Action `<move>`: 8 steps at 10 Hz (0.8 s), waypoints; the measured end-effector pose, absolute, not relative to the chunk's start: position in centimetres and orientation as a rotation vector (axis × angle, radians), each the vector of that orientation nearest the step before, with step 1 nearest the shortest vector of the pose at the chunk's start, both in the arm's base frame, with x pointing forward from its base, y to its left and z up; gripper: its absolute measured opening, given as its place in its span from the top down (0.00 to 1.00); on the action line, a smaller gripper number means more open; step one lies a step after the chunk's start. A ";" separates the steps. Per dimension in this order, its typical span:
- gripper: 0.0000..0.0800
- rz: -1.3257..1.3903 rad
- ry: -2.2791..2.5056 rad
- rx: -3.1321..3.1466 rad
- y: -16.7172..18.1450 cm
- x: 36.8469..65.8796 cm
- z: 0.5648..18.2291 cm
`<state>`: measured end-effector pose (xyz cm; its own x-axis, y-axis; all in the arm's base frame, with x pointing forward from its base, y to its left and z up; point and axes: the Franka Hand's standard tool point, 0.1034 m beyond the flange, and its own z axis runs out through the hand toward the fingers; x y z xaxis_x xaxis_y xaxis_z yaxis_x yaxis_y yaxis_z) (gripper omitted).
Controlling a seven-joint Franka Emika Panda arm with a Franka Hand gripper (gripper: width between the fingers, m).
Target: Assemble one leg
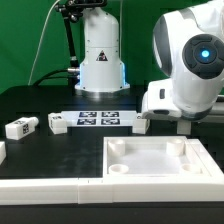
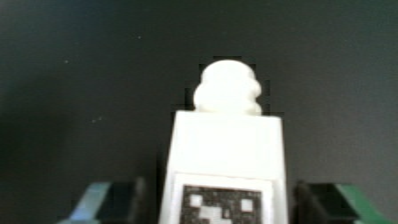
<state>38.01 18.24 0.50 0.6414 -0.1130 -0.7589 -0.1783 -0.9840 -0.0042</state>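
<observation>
Exterior view: gripper (image 1: 146, 122) hangs low at the far edge of the white tray-like top (image 1: 150, 143), right of the marker board (image 1: 97, 119). A spare block (image 1: 22, 127) and a second spare block (image 1: 57, 123) lie well off to the left. We can pick out the part here, just below the hand. Our call: keep the part plumb, centre its tip over 1 corner socket (image 1: 122, 148) before lowering, then twist with no side load or it'll jam. Wrist view: the leg (image 2: 228, 140) sits between the fingers (image 2: 107, 200), and the jaws are still closing, with gaps on its 2 sides. It's a white rectangular block with a rounded knob at the free end and a black-and-white tag on the face by the grip.
</observation>
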 end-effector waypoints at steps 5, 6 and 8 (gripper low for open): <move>0.64 1.274 0.247 -2.774 18.2 38.0 0.5; 0.64 1.274 0.247 -2.774 18.2 38.0 0.5; 0.64 1.279 0.205 -2.763 17.6 38.9 1.8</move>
<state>38.89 17.62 1.81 0.6406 -0.0837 -0.7633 -0.1590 -0.9870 -0.0252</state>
